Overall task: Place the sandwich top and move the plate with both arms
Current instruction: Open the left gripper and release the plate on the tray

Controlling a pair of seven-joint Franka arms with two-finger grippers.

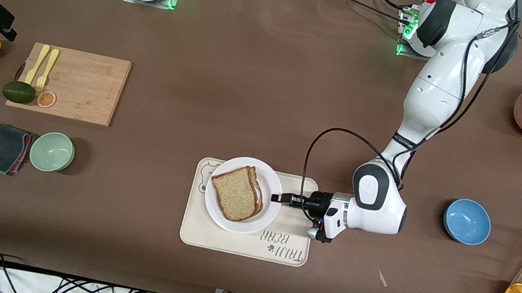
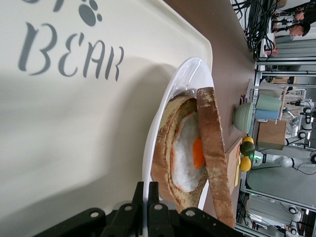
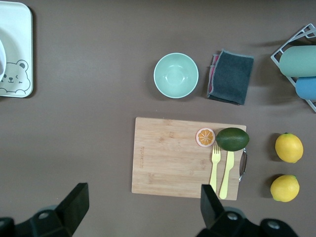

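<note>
The left gripper [image 1: 278, 197] lies low over the cream tray [image 1: 244, 243], its black fingers [image 2: 148, 207] drawn together on the rim of the plate [image 1: 222, 215] at the side toward the left arm's end of the table. The plate is round, plain white and glossy, and rests on the tray, a rounded rectangle printed with grey lettering and a bear drawing. On the plate lies the sandwich top [image 1: 233, 192], a light brown speckled slice with a darker crust, roughly square. It covers a lower slice [image 2: 165, 148] bearing a fried egg [image 2: 190, 155], white with an orange yolk; the left wrist view shows the top slice tilted, leaning on the egg.

The right gripper [image 3: 140, 205] waits high over the table near the wooden cutting board [image 3: 170, 160], its black fingers spread wide apart and holding nothing. The board carries a yellow fork and knife [image 3: 221, 168], a dark green avocado [image 3: 232, 139] and an orange slice [image 3: 205, 137]. Beside the board stand a pale green bowl [image 3: 176, 75], a folded grey cloth [image 3: 230, 76] and two lemons [image 3: 289, 147].
</note>
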